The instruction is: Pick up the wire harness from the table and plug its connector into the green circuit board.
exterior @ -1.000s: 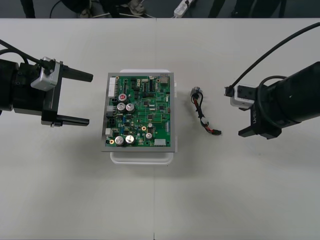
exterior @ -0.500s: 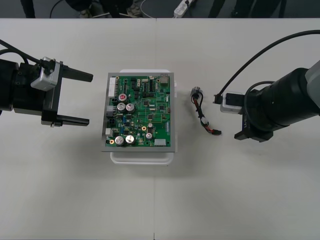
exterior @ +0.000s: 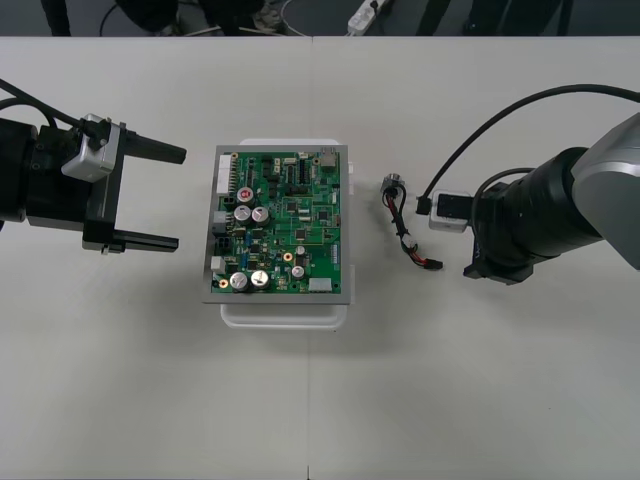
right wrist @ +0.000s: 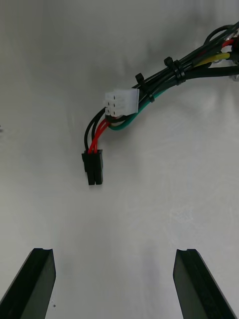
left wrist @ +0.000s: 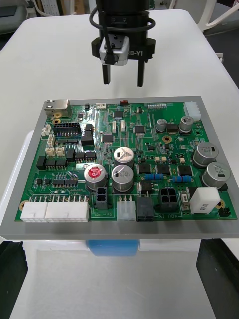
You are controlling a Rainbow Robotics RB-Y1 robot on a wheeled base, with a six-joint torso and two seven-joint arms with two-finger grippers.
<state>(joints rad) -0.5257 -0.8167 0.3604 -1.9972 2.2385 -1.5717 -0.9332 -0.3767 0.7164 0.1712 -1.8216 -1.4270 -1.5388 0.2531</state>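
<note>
The right arm reaches in across the table (exterior: 480, 380), its wrist turned so the right gripper (right wrist: 114, 254) points almost straight down at the table beside the wire harness (exterior: 405, 226). Its black fingers (right wrist: 35, 279) stand wide apart and hold nothing. The small black plug (right wrist: 93, 167) lies on the table ahead of the gap between them, apart from both. The harness rests loose just beside the right edge of the green circuit board (exterior: 280, 225), between the board and that gripper. Its round metal socket (exterior: 392, 184) is at the far end and its plug at the near end, not in the board. The left arm is held level at the board's left side, with the left gripper (exterior: 165, 197) aimed at the board, fingers spread and empty.
</note>
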